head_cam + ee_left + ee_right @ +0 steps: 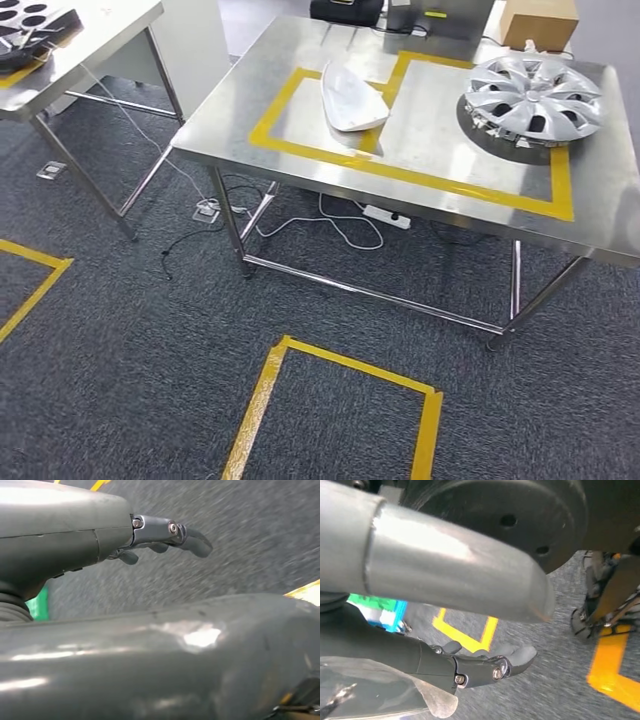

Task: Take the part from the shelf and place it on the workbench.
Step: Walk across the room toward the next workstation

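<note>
The steel workbench (423, 190) stands ahead, marked with yellow tape. A white curved part (351, 98) lies on it in the taped area, and a silver wheel cover (534, 97) sits to its right. My left hand (166, 535) hangs over the carpet with its fingers stretched out and nothing in them. My right hand (482, 667) also hangs low over the carpet. A pale, glossy thin-edged piece shows at the outer side of the hand, which is empty. The thumb shows large and close in the wrist view.
A second steel table (83, 50) with a dark tray stands at the far left. A cardboard box (540, 22) and dark equipment sit at the workbench's far edge. Cables and a power strip (386, 216) lie under the bench. Yellow tape squares (340, 400) mark the carpet.
</note>
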